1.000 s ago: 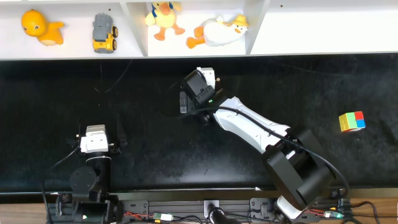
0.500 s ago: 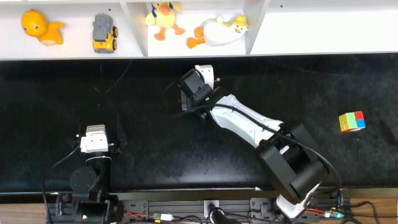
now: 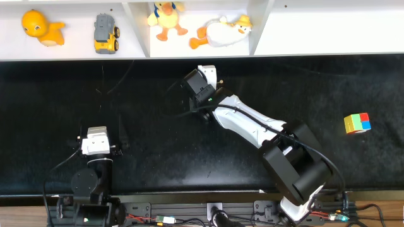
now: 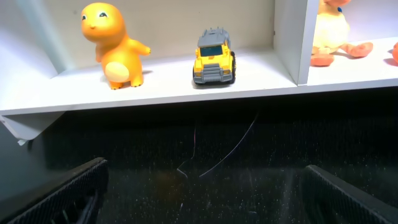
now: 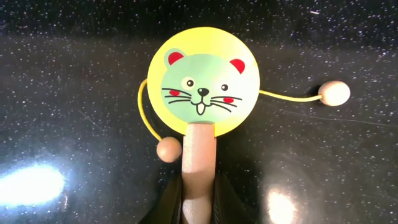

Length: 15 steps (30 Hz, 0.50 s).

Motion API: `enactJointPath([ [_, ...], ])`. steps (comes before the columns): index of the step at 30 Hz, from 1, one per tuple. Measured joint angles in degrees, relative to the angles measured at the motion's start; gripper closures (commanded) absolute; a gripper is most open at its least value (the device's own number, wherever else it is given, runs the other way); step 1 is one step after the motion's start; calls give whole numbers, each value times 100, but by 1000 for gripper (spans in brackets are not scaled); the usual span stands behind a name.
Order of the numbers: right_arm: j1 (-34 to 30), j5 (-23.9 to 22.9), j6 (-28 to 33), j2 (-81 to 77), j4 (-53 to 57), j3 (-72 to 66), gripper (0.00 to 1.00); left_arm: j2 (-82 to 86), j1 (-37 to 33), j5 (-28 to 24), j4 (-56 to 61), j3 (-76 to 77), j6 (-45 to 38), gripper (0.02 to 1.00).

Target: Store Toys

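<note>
A rattle drum toy [image 5: 204,85] with a green cat face on a yellow disc lies over the black table, with two wooden beads on yellow strings. My right gripper [image 5: 199,190] is shut on its wooden handle [image 5: 199,155]. From above, the right gripper [image 3: 192,104] sits mid-table just below the white shelf [image 3: 202,50], and its wrist hides the toy. My left gripper [image 4: 202,186] is open and holds nothing, facing the shelf from near its base at the left.
The shelf holds an orange figure [image 3: 41,28], a yellow toy truck [image 3: 105,34], a plush duck [image 3: 166,17] and a white plush duck [image 3: 222,31]. A coloured cube [image 3: 357,122] sits on the table at far right. The shelf's right compartment [image 3: 328,25] has room.
The right gripper has just closed on the drum toy. The left arm has not moved.
</note>
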State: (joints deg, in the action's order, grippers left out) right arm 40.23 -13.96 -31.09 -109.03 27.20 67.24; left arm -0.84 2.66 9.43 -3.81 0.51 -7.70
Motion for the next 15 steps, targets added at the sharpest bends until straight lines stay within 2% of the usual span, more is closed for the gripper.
enactJointPath([
  [4,0,105,-7,44,168,22,958,0,0,2,-2,0,0,20],
  [15,0,111,-24,1338,1941,-256,956,0,0,0,-2,0,0,20],
])
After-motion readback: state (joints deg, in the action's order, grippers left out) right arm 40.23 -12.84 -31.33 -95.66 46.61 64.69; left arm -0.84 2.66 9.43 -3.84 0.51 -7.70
